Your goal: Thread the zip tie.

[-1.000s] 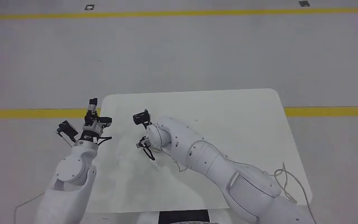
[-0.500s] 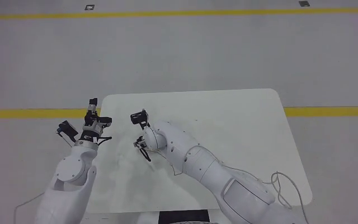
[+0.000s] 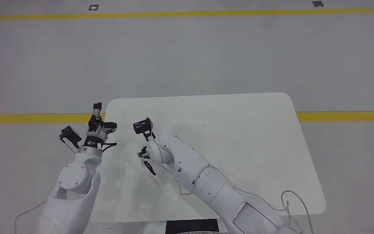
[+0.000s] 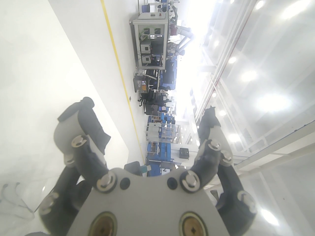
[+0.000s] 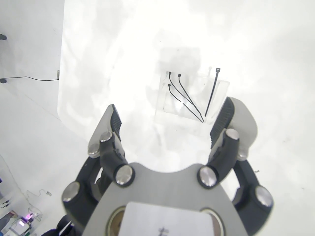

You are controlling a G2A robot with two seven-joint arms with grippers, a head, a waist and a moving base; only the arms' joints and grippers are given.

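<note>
1. The right gripper (image 3: 145, 161), spread and empty, has been shifted leftward over the white table (image 3: 245, 128).
2. The left gripper (image 4: 147, 106) is held spread beside the table's left edge.
3. Four thin black zip ties (image 5: 212, 92) are contained in one clear flat tray (image 5: 165, 104) on the table.

Top view looks down on the table (image 3: 245, 134); right wrist view shares it (nearer); left faces the hall (image 4: 160, 74).

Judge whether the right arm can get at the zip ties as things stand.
Probably yes. The right tool is open above the table, with the zip ties just ahead of it and nothing over them. They lie flat in what seems a clear tray, so pinching one may be tricky.
</note>
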